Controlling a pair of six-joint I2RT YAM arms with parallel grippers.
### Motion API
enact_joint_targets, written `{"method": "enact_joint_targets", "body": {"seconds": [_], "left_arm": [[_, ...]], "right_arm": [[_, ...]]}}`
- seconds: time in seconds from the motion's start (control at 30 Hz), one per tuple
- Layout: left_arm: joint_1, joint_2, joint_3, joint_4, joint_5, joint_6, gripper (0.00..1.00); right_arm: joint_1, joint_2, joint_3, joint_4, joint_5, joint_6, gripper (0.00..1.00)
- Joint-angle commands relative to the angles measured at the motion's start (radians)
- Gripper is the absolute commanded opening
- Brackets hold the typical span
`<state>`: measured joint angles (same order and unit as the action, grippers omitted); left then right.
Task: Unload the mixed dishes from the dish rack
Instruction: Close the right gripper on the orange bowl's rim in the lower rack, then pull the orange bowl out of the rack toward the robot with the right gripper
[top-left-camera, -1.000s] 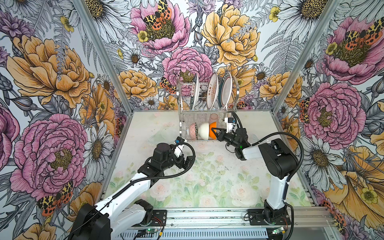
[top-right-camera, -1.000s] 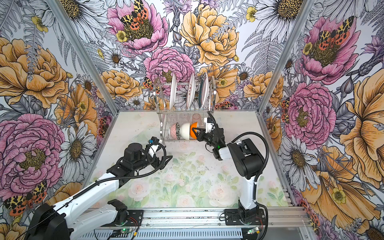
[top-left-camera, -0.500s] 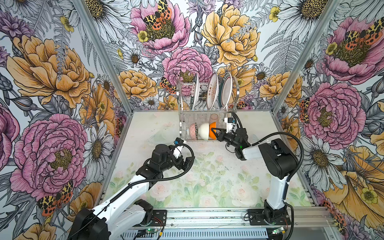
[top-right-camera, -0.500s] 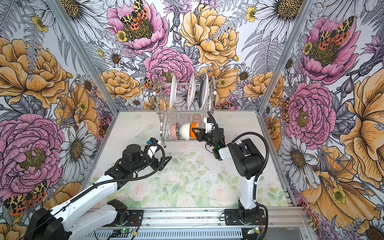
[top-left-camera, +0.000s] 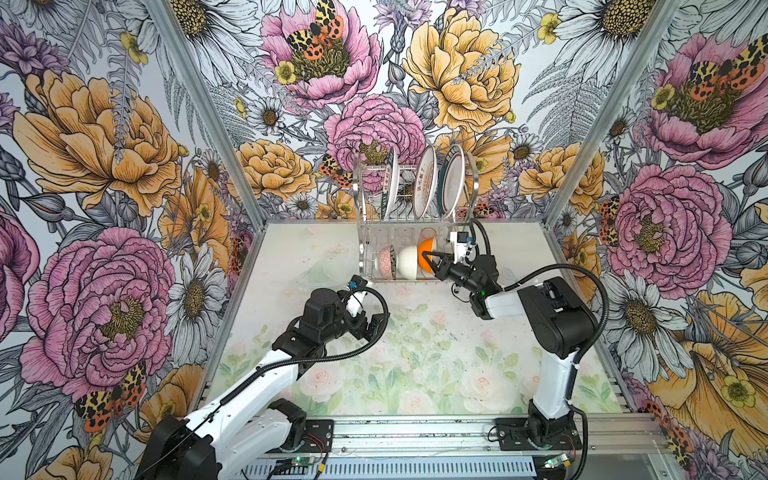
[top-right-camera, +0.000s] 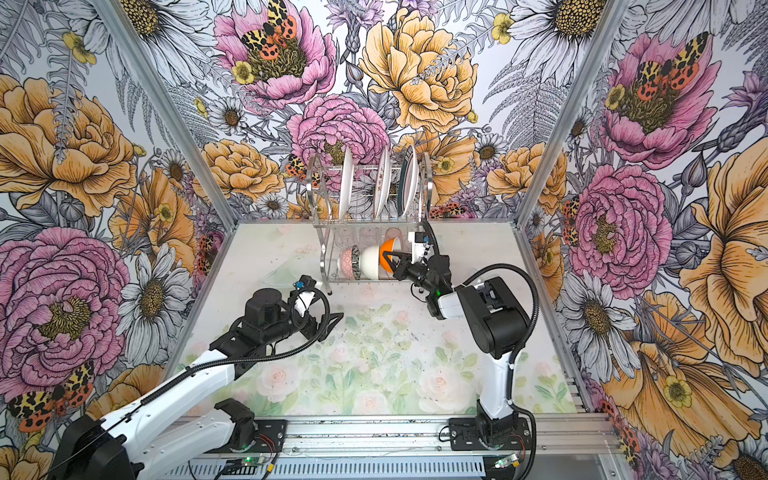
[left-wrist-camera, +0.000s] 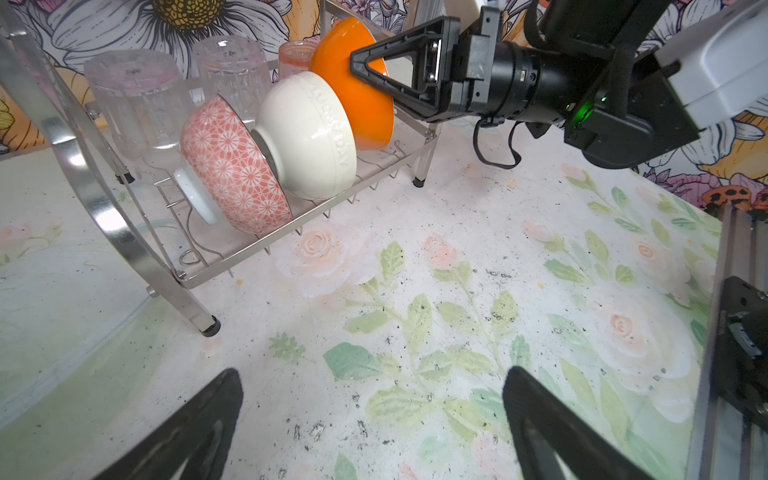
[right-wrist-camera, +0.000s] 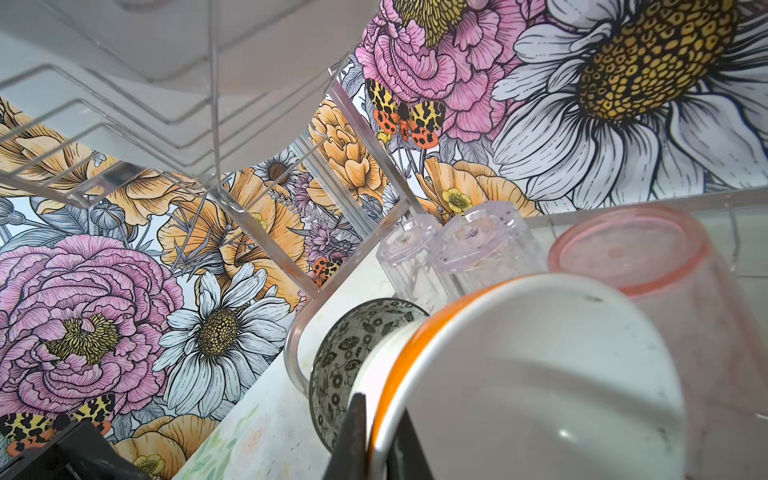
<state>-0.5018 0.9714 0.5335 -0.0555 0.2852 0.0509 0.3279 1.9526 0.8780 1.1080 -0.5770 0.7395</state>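
While the orange bowl (left-wrist-camera: 365, 116) stands on edge at the end of the dish rack's (left-wrist-camera: 109, 220) lower shelf, touching the cream bowl (left-wrist-camera: 307, 133), the right gripper (top-left-camera: 431, 258) is clamped on its rim. The left gripper (left-wrist-camera: 372, 374) hangs spread wide and empty above the table (left-wrist-camera: 415, 257).

In both top views, frame centre, the translucent ribbed cups (top-left-camera: 390, 237) inside the chrome wire dish rack (top-left-camera: 374, 219) are too faint to count. In the right wrist view, the round orange bowl (right-wrist-camera: 540, 374) hides most of the round cream bowl (right-wrist-camera: 384, 347).
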Motion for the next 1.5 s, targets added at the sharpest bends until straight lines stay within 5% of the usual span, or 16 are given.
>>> {"method": "enact_joint_targets", "body": {"seconds": [0.0, 0.8, 1.23, 1.47], "left_arm": [[-0.005, 0.001, -0.010, 0.009, 0.003, -0.016, 0.99], [-0.006, -0.036, 0.018, 0.023, -0.023, -0.044, 0.99], [0.092, -0.214, 0.054, -0.093, -0.179, -0.181, 0.99], [0.263, -0.221, 0.117, -0.190, -0.069, -0.279, 0.99]], "right_arm": [[-0.001, -0.032, 0.031, 0.086, 0.003, -0.024, 0.02], [0.032, -0.309, -0.112, -0.167, 0.071, -0.277, 0.00], [0.225, -0.661, -0.032, -1.008, 0.202, -0.802, 0.00], [0.382, -0.653, 0.075, -1.242, 0.307, -0.961, 0.00]]}}
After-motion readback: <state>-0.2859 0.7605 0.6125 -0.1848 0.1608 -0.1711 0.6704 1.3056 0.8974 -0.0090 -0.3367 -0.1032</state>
